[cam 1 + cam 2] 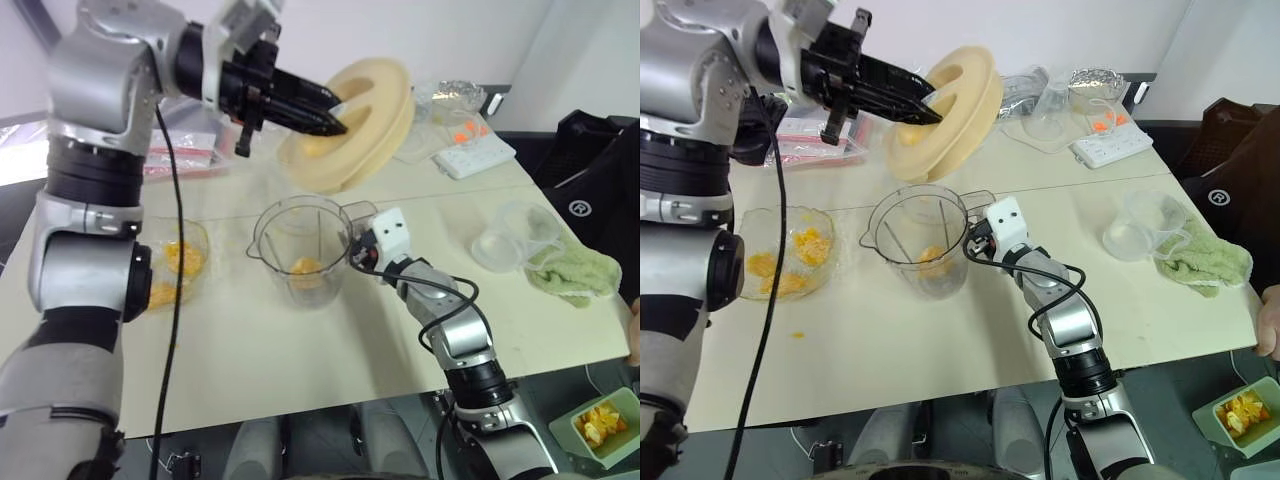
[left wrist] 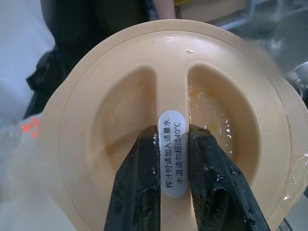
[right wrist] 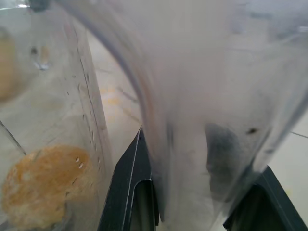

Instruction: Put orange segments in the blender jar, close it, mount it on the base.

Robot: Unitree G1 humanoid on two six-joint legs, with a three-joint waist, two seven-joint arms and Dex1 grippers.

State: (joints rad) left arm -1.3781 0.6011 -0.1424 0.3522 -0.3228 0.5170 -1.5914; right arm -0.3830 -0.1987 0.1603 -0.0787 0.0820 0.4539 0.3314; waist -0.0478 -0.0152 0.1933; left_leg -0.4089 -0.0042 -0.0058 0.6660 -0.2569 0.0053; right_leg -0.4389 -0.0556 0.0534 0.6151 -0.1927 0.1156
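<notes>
Blender jar, cream table, white wall

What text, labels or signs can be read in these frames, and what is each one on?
"榨汁时请加入适量水 水温请勿超过40°C": white sticker on the cream lid, on its ridge pinched by the left end effector.
"R" in a circle: white mark on the dark fabric at the table's right.
The blender jar: measuring lines too faint to read.

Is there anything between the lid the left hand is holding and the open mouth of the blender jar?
Nothing visible. The left hand holds the lid by its ridge, tilted in the air above and behind the blender jar. The jar's mouth is open, with orange segments at the bottom. The right hand grips the jar's handle at the side.
</notes>
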